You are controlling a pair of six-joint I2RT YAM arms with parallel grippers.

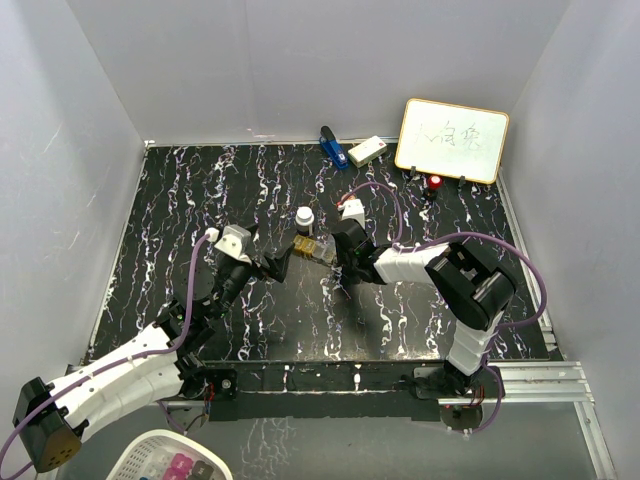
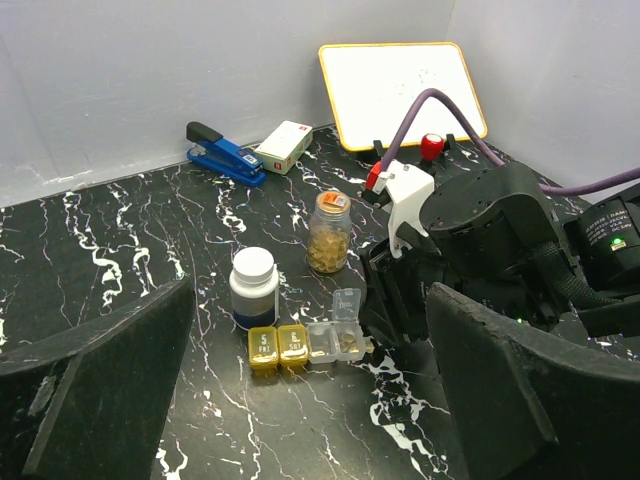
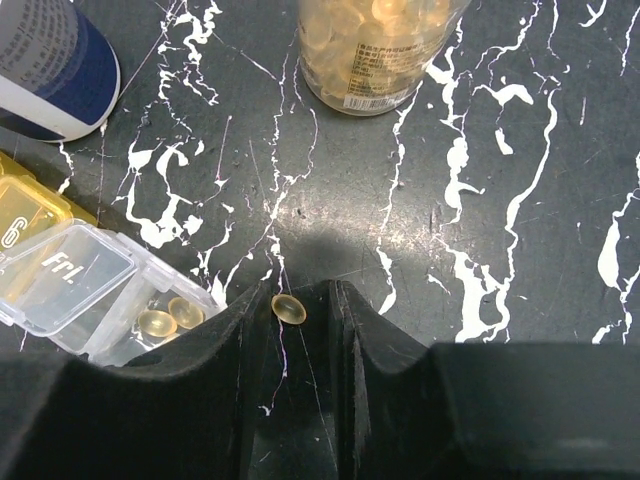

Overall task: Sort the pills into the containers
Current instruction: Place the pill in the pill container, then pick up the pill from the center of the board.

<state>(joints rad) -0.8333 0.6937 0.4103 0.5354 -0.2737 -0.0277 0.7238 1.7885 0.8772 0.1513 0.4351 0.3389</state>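
The small oblong pill box (image 2: 308, 343) lies on the black marbled table: two yellow-gold sections shut, two clear ones, one with its lid up and pills inside (image 3: 165, 318). The dark bottle with the white cap (image 2: 253, 288) stands just behind it. The amber bottle (image 2: 328, 232), shut and full of pills, stands to its right. My right gripper (image 3: 303, 295) is low over the table beside the box, jaws slightly apart. One amber pill (image 3: 289, 308) sits between the tips against the left finger. My left gripper (image 2: 310, 400) is wide open and empty, to the left of the box.
A blue stapler (image 1: 331, 147), a white block (image 1: 367, 151), a whiteboard (image 1: 452, 140) and a small red object (image 1: 434, 183) stand along the back. A white basket (image 1: 165, 460) sits below the table's near edge on the left.
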